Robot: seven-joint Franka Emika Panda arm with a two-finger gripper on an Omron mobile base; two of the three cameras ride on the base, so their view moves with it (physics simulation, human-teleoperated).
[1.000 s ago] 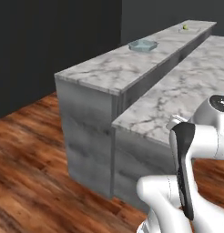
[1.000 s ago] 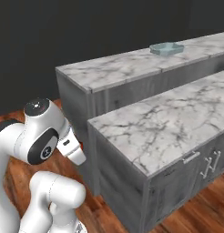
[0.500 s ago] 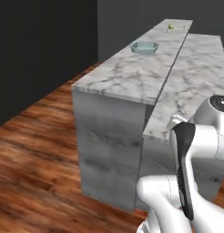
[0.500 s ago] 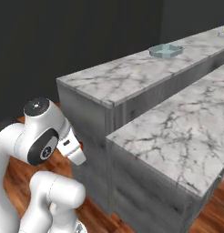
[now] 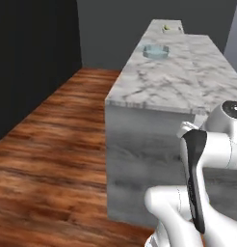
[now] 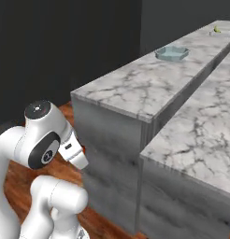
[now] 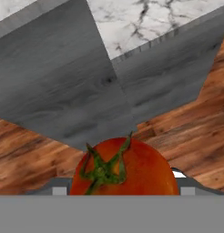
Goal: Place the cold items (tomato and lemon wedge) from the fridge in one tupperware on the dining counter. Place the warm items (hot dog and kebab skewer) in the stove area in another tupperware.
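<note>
Tomato sits right at the gripper in the hand view, pressed up against the bottom of the frame, green stem and calyx pointing toward the camera. Fingertips themselves show on either side of the fruit; judging by how it fills the space between them, the jaws are spread fairly wide and clamped on it. So: held, not loose.

Relation that matters next: the tupperware lies well ahead, far down the dining counter, while the arm is folded low at the near end of the counter, hand below the top's edge. In the right base view the same tray is up and to the right of the arm, well apart from it. Tomato is round, so no long axis to line up; only height and reach count. Probably the base has to close in along the counter before the arm can lift over the rim.

A second pale dish with sth yellow-green in it sits farther back; likely the lemon wedge, too small to be sure.

Materials: tomato skin glossy, smooth, firm-looking. Counter top white marble w/ grey veins, hard, flat, overhanging a grey wood-grain base. Tray pale blue-green, shallow, sloping walls, many-sided. Floor red-brown plank.
</note>
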